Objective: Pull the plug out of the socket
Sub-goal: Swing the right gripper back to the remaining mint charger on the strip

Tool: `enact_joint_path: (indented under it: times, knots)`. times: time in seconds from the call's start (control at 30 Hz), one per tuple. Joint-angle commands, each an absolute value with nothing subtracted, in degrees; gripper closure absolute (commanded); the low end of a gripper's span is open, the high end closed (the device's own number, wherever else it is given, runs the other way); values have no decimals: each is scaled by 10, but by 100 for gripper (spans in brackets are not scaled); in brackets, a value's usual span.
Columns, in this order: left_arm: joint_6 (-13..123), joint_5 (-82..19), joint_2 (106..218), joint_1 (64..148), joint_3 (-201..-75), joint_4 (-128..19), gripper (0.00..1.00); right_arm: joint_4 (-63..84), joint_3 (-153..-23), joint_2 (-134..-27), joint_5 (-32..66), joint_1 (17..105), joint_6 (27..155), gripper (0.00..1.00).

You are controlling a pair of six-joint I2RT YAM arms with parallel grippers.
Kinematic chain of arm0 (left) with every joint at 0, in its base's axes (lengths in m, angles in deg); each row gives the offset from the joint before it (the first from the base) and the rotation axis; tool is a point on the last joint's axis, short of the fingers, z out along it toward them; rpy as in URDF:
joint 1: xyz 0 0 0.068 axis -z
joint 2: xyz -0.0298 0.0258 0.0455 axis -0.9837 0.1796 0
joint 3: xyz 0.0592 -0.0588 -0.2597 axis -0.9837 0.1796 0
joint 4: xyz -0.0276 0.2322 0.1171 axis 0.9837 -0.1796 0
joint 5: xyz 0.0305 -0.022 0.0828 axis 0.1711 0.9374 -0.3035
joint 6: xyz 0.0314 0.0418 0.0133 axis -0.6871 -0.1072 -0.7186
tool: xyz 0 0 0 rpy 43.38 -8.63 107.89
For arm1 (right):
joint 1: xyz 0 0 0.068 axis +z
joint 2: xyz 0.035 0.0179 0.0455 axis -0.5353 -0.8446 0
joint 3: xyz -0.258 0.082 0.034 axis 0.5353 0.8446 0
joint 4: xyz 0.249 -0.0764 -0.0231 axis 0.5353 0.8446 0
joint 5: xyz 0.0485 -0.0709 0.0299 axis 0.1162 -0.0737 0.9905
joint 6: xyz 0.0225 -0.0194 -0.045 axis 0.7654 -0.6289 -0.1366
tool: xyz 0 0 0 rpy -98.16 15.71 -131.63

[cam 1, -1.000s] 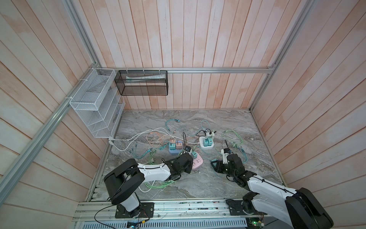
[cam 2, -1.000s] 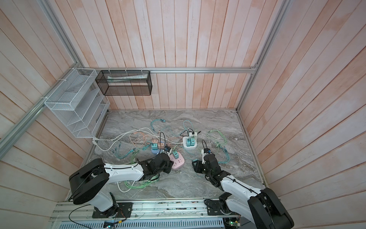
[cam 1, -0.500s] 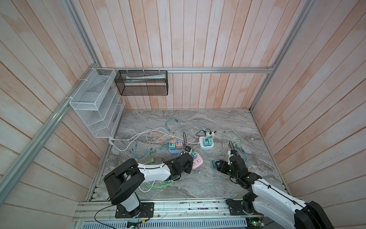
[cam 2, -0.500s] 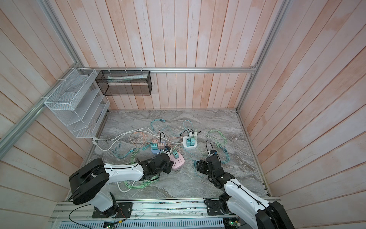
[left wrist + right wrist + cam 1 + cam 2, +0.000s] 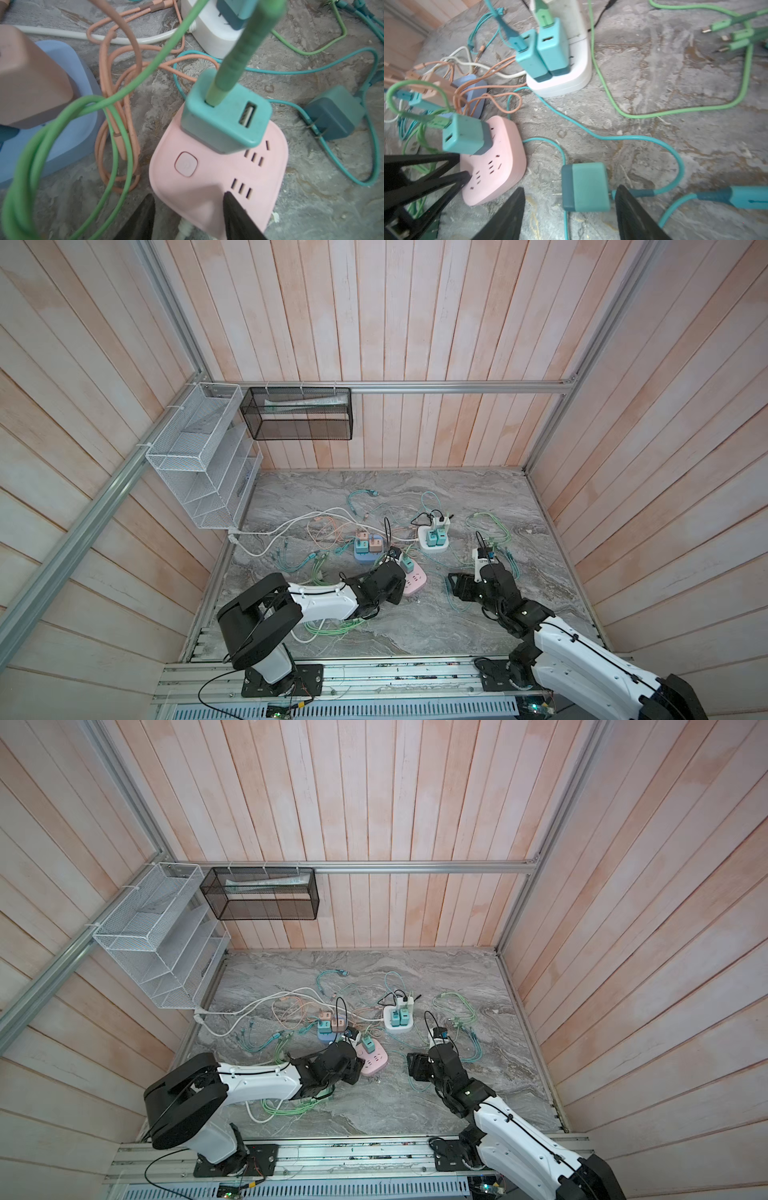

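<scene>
A pink socket (image 5: 207,176) (image 5: 500,166) (image 5: 415,583) lies on the marble table with one teal plug (image 5: 224,120) (image 5: 465,135) seated in it, a green cable rising from that plug. My left gripper (image 5: 189,199) (image 5: 400,584) straddles the socket's near corner, jaws slightly apart, with a sliver of table between one finger and the socket's edge. A second teal plug (image 5: 586,187) (image 5: 332,118) lies loose on the table to the right of the socket, prongs bare. My right gripper (image 5: 570,190) (image 5: 457,587) stands open around it without touching.
A blue power strip (image 5: 365,551) with tan plugs and a white power strip (image 5: 434,539) with teal plugs sit behind the socket. Orange, green, teal and white cables sprawl across the table (image 5: 478,626). A white wire rack (image 5: 199,464) and a black mesh basket (image 5: 297,414) hang on the walls.
My right gripper's jaws have widened and its arm has shifted slightly right and toward the front. The left arm stays at the pink socket, its jaws easing a little.
</scene>
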State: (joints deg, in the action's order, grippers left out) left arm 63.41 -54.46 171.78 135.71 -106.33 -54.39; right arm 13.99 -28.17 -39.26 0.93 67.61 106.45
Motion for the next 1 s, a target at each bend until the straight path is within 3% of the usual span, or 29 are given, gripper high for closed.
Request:
enact_joint_path:
  times: [0.0, 0.37, 0.97]
  knots:
    - [633, -519, 1716, 1363, -1038, -609, 45, 104, -297, -402, -32, 719, 1019, 36]
    - [641, -517, 1709, 1363, -1032, -605, 44, -53, -333, -546, 1, 821, 907, 46]
    - [654, -516, 1668, 1362, -1020, -602, 42, -90, -433, -735, 42, 838, 867, 55]
